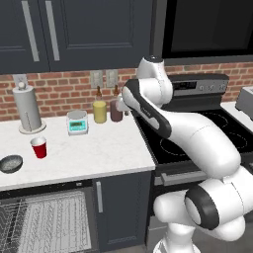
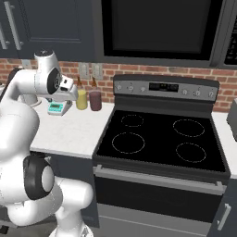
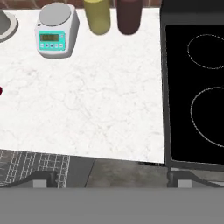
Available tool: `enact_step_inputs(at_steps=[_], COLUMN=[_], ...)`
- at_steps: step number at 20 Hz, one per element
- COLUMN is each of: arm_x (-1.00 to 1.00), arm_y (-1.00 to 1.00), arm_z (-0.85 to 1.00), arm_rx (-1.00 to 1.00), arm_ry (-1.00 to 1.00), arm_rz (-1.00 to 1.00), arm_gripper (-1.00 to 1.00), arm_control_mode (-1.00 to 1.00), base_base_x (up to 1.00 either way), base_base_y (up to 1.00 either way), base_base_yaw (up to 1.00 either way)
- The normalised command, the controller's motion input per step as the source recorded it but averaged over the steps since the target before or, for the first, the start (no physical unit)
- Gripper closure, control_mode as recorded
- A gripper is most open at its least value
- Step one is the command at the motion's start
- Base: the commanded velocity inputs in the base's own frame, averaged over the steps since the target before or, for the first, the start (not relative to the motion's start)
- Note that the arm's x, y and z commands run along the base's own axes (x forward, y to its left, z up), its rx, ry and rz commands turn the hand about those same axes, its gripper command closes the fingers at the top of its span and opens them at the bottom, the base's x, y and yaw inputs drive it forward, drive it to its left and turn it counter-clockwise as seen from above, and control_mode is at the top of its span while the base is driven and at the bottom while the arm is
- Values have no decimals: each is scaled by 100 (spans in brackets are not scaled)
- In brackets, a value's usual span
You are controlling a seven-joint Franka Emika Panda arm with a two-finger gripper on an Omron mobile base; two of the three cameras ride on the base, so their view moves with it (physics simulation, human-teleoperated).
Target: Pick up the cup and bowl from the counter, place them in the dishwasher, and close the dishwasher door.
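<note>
Starting nearest, the dishwasher point(image 1: 47, 222) stands open below the counter point(image 1: 99, 153), wire rack exposed. The bowl point(image 1: 11, 163) sits at the counter's front-left edge, the cup point(image 1: 39, 147) upright just beside it. The gripper point(image 3: 112, 179) hovers above bare counter, jaws apparently fully spread and empty. Farther back stands the scale point(image 1: 77, 122).

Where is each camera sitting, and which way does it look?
Left base view: behind the arm's left, looking at the counter, cup, bowl; arm lower right.
Right base view: behind the right, looking at the stovetop; arm lower left.
Hand view: looks down over the open claw.
All share the scale.
</note>
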Motion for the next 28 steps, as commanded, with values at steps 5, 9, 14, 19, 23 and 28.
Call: enact_step_inputs(at_steps=[5, 9, 14, 19, 23, 28], arm_x=[6, 0, 0, 0, 1, 0], arm_y=[42, 52, 62, 68, 64, 60], arm_z=[0, 0, 0, 0, 0, 0], arm_rx=[0, 0, 0, 0, 0, 0], arm_ry=[0, 0, 0, 0, 0, 0], arm_rz=[-5, 0, 1, 0, 0, 0], arm_gripper=[-100, -100, -100, -100, -100, -100], arm_control_mode=[-100, -100, -100, -100, -100, -100], base_base_x=[0, 0, 0, 0, 0, 0], base_base_y=[0, 0, 0, 0, 0, 0], base_base_yaw=[0, 0, 0, 0, 0, 0])
